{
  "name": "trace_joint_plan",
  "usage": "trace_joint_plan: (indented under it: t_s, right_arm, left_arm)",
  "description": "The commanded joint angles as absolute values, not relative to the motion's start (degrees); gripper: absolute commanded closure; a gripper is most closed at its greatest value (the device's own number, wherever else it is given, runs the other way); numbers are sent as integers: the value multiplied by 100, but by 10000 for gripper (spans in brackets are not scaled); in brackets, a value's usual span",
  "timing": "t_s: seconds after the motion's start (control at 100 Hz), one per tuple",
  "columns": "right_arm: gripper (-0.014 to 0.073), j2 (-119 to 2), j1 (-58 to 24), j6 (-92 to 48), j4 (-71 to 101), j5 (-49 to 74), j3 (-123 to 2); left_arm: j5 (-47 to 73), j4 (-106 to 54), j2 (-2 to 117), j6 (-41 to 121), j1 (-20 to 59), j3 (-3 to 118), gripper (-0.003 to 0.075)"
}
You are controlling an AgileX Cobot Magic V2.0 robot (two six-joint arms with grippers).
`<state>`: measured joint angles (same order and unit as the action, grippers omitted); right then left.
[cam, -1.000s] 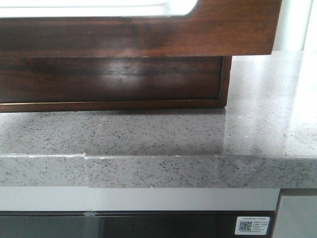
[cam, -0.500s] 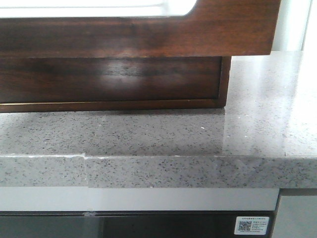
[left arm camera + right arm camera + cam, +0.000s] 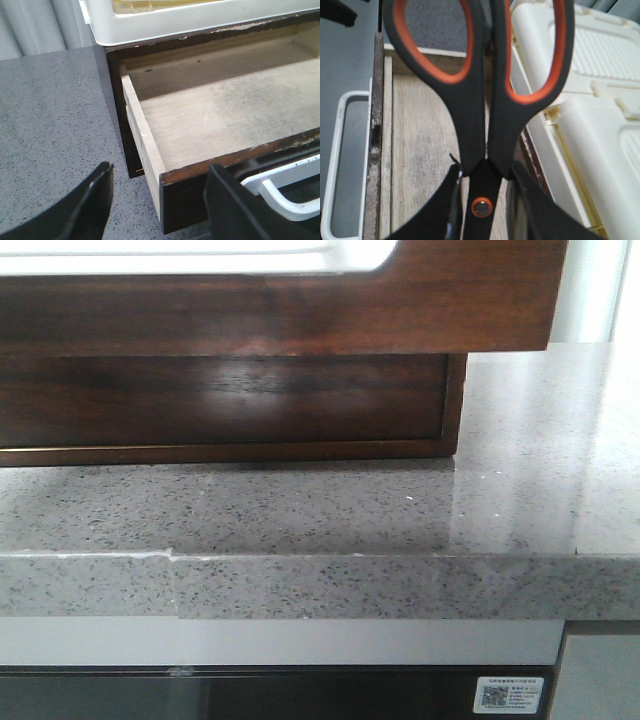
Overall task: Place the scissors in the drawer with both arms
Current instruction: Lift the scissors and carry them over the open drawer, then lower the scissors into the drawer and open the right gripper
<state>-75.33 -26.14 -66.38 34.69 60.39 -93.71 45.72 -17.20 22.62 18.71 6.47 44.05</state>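
The drawer (image 3: pixel 300 310) stands pulled out; the front view shows its dark brown front with the pale cut-out along the top. In the left wrist view its pale wooden floor (image 3: pixel 225 115) is bare. My left gripper (image 3: pixel 160 170) is open and empty, its fingers either side of the drawer's front corner. My right gripper (image 3: pixel 485 172) is shut on the scissors (image 3: pixel 470 115), near their pivot. The black handles with orange lining point away from the gripper, above the open drawer's floor (image 3: pixel 420 150). Neither gripper shows in the front view.
A cream plastic box (image 3: pixel 200 15) sits on the cabinet over the drawer and also shows in the right wrist view (image 3: pixel 590 125). A white frame (image 3: pixel 285 192) lies just in front of the drawer. The speckled grey counter (image 3: pixel 300 510) runs around the cabinet.
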Motion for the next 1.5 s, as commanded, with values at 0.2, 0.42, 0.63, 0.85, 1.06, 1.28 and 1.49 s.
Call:
trace_joint_plan:
  t_s: [0.2,0.42,0.63,0.85,1.06,1.28,1.49]
  right_arm:
    - [622,-8232,-3180,-6657,2752,5524,-9524]
    - [622,-8706,-3519,-6428,1838,5504,-9524]
    - [622,-8938,-3784,-6404,1356,5458,-9524]
    - [508,-8995,-3784,-6404,1303,5469,-9524]
    - [376,-8972,-3784,-6142,1303,5525,-9780]
    - [336,-8776,-3784,-5558,1257,6273,-10529]
    - [336,-8148,-3761,-3824,727,7097,-10827]
  left_arm:
    - [4099,-1810,2348,1851,682,4576,331]
    - [4099,-1810,2348,1851,682,4576,331]
    - [4099,-1810,2348,1851,682,4576,331]
    - [4099,-1810,2348,1851,682,4576,331]
    - [4099,-1810,2348,1851,682,4576,331]
    - [4099,-1806,2348,1851,682,4576,331]
    - [4099,-1779,2348,1851,682,4576,331]
